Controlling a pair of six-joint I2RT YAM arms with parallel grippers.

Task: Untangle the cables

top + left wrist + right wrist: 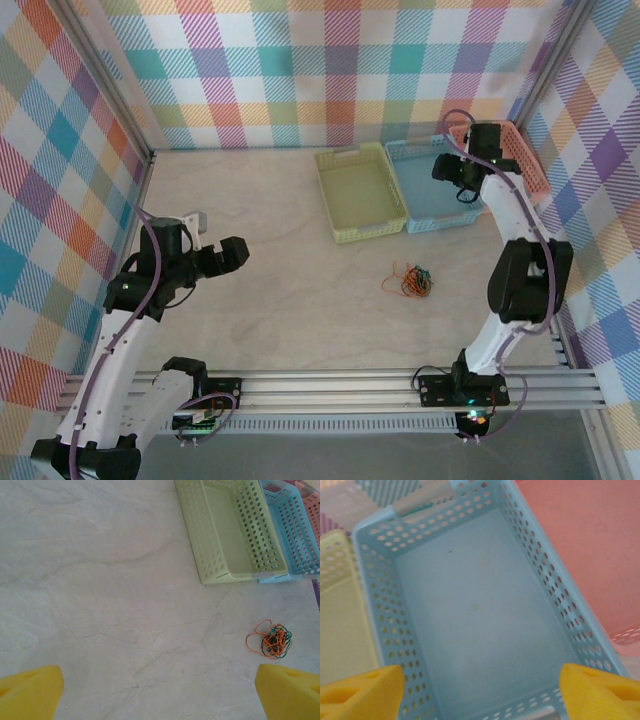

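My left gripper (232,255) is hanging over the left part of the table (280,320), and its yellow fingers (30,692) are standing wide apart with nothing between them. In the left wrist view the cables (271,640) are lying as one small tangle of orange, green and dark strands, ahead of my right-hand finger and apart from it, with one orange loop sticking out on the left side of the tangle. From above, the tangle (410,281) is resting on the bare table, well apart from this gripper and to the right of it. My left arm is rising from its base at the near edge, bending over the left side, and its wrist is pointing toward the middle of the table.

Behind the tangle, the green basket (360,192) is standing beside the blue basket (420,195), and the pink basket (528,160) is standing beside the blue one on its right.

My right gripper (455,175) is hovering above the blue basket, and its fingers (360,690) are also spread wide and gripping nothing. The cables are lying nearer to the arm bases than this gripper, a little to its left. My right arm is reaching far forward from its base and its wrist is looking down into the basket
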